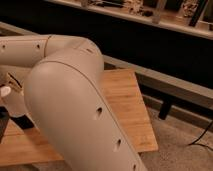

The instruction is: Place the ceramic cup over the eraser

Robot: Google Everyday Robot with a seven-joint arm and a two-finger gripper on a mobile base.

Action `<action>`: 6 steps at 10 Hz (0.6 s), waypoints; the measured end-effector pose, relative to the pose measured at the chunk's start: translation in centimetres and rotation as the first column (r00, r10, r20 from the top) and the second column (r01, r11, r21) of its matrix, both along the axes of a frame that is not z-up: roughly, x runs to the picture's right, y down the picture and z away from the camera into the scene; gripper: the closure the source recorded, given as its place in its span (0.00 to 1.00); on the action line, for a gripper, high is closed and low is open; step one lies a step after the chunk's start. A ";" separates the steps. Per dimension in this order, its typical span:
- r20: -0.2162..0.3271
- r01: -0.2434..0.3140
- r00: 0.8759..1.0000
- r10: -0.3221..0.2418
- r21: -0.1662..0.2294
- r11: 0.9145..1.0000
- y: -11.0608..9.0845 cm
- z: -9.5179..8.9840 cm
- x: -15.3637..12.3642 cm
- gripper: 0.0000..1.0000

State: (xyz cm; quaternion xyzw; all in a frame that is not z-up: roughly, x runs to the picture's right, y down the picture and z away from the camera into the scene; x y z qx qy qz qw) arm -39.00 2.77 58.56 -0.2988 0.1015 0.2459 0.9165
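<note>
The white ceramic cup is taken to be the pale rounded form at the left edge, just above the small flat black eraser on the wooden table. The gripper is largely hidden behind the cream arm; its state cannot be told. The cup is judged rigid, light, smooth and breakable, best gripped by its side wall. Its contents cannot be seen

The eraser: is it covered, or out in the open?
Out in the open: the eraser lies bare on the wooden table. The end effector sits at far left, mostly hidden behind the arm.
</note>
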 end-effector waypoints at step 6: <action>0.025 0.062 0.998 -0.061 -0.029 0.998 2.6 -0.3 -0.7 1.00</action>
